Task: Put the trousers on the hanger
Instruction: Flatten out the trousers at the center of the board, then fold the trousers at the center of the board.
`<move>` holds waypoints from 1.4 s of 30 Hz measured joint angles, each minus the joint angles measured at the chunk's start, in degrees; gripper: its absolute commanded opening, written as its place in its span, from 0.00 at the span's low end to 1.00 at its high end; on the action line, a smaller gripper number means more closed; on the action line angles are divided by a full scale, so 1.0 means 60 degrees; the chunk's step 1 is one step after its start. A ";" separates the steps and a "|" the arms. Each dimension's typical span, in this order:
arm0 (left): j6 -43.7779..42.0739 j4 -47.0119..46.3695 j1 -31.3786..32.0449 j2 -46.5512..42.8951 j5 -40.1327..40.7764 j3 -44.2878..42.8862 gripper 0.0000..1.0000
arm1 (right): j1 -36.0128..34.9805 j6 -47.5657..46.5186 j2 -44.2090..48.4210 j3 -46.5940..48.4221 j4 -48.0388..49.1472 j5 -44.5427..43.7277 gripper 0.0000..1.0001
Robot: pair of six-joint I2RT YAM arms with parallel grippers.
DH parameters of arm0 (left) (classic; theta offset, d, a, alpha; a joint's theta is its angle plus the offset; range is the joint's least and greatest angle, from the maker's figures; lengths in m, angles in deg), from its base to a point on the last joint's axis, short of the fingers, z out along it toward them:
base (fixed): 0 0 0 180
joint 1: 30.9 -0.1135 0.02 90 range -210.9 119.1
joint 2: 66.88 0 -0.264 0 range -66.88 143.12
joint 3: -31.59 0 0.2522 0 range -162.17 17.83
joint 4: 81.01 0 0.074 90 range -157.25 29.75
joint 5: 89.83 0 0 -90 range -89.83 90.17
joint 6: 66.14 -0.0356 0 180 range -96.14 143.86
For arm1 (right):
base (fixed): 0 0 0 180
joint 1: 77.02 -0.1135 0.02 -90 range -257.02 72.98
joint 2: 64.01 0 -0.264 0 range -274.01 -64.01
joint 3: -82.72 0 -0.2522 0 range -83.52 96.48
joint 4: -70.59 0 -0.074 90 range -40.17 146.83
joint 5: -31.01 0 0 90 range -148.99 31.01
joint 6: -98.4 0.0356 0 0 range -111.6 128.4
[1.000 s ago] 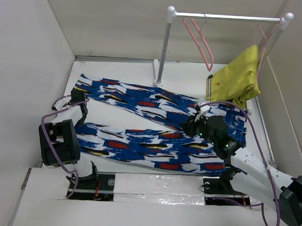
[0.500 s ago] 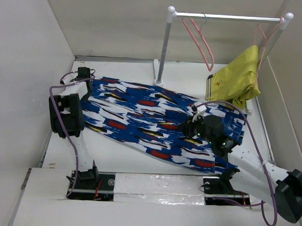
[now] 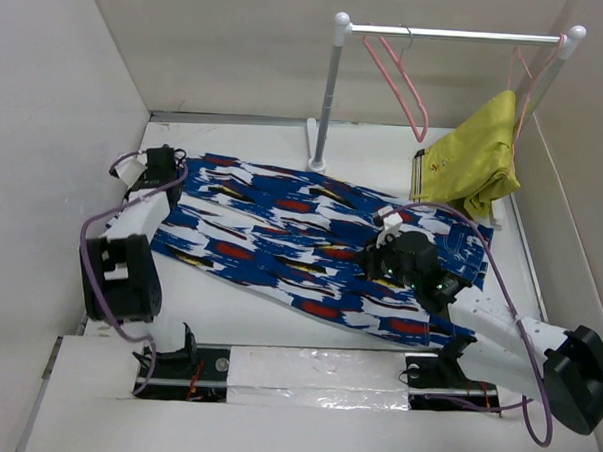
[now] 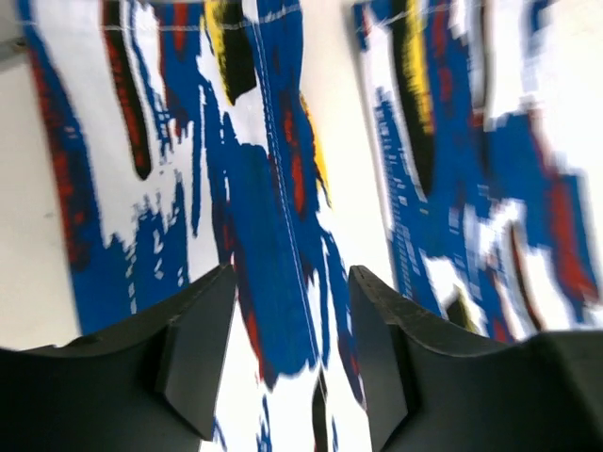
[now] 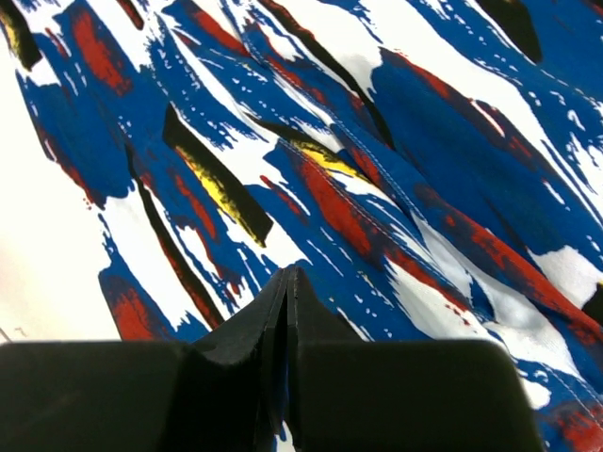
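The trousers (image 3: 282, 220) lie spread out, legs side by side, in a long slanted band on the white table, running from the far left to the right. My left gripper (image 3: 162, 165) hovers at their far-left end. In the left wrist view it (image 4: 290, 282) is open, with the patterned cloth (image 4: 273, 188) lying flat below the gap. My right gripper (image 3: 380, 251) hovers above the band toward its right end. In the right wrist view it (image 5: 287, 273) is shut, its tips above the cloth (image 5: 424, 141), with a blue sliver between the fingers. The pink hanger (image 3: 398, 80) hangs bare on the rail.
The white rail stand (image 3: 327, 97) rises behind the trousers. A second pink hanger at its right end carries a yellow-green garment (image 3: 475, 159) that drapes down close to the trousers' right end. White walls close in on the left, back and right. Bare table (image 3: 228, 303) lies nearest the arms.
The left gripper carried the near trouser leg up beside the far one, then opened and let it go. The right gripper stayed put and its jaws closed.
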 measured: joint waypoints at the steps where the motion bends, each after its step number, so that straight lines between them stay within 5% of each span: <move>1: 0.0033 -0.0131 0.0018 -0.0550 0.0007 0.0321 0.46 | -0.0029 0.0011 -0.0011 0.0000 0.0029 -0.0007 0.02; 5: 0.0186 -0.0572 -0.0069 -0.2018 0.0033 0.1271 0.34 | -0.0157 0.0004 0.0007 0.0000 0.0051 -0.0007 0.00; 6: 0.0237 -0.0656 -0.0204 -0.2091 -0.0026 0.1413 0.16 | -0.0157 0.0004 0.0047 0.0000 0.0055 -0.0007 0.00; 7: 0.0295 -0.0688 -0.0393 -0.2062 -0.0080 0.1515 0.09 | -0.0189 0.0004 0.0113 0.0000 0.0044 -0.0011 0.00; 11: 0.0342 -0.0543 -0.1260 -0.1344 -0.0284 0.1577 0.02 | -0.0251 0.0004 0.0528 0.0000 0.0073 -0.0015 0.00; 16: 0.0321 -0.0412 -0.2197 -0.0907 -0.0550 0.1577 0.07 | -0.0270 0.0004 0.0750 0.0000 0.0098 -0.0015 0.00; 21: 0.0117 -0.0463 -0.2954 -0.0576 -0.0816 0.1490 0.35 | -0.0270 0.0004 0.0743 0.0000 0.0095 -0.0011 0.06; 27: -0.0117 -0.0492 -0.3024 0.0495 -0.1027 0.0925 0.36 | -0.0270 0.0004 0.0594 0.0000 0.0084 -0.0076 0.20; 42: 0.0084 -0.0251 -0.3034 0.0823 -0.0623 0.0754 0.31 | -0.0270 0.0004 0.0554 0.0000 0.0087 -0.0437 0.21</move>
